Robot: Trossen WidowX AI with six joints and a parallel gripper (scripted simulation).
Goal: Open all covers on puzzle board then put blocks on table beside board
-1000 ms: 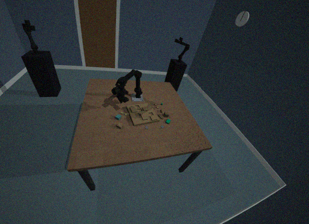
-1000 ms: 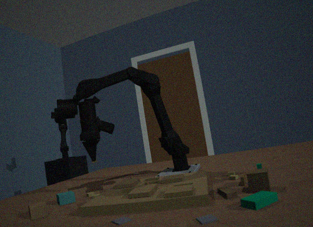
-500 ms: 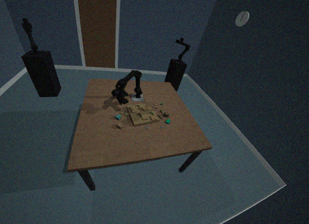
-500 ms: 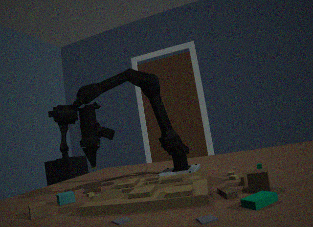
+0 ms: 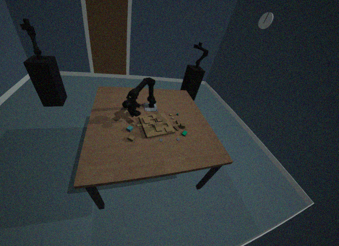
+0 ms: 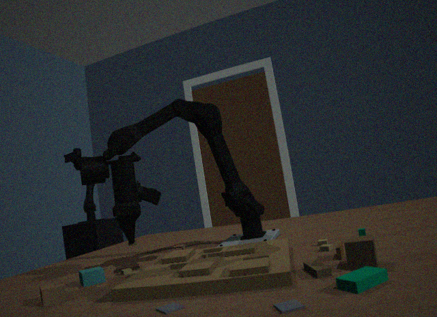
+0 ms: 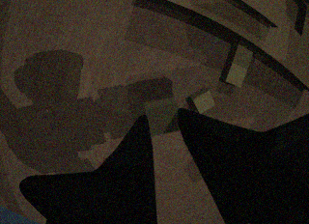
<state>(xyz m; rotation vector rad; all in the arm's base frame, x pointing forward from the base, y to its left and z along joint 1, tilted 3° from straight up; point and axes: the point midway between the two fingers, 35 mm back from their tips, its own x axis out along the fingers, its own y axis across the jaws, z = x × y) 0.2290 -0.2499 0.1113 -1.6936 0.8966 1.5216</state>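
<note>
The puzzle board (image 5: 149,134) (image 6: 212,290) (image 7: 290,57) lies on the table with raised cover pieces and dark slots; which covers are open is too dim to tell. My gripper (image 6: 131,241) (image 7: 162,114) hangs above the table beside the board's left side, pointing down. It is shut on a small dull block (image 7: 161,108) held between the fingertips. Two small pale blocks (image 7: 204,101) (image 7: 238,74) lie on the table near the board's edge. A teal block (image 5: 129,128) (image 6: 91,277) and a tan block (image 5: 131,138) (image 6: 59,295) lie left of the board.
Right of the board are a green block (image 5: 184,133) (image 6: 363,279), a tall brown block (image 6: 360,253), a low brown piece (image 6: 319,270), small tan pieces (image 6: 323,247) and a small green cube (image 5: 177,114) (image 6: 362,231). Two flat grey tiles (image 6: 170,308) (image 6: 289,305) lie in front.
</note>
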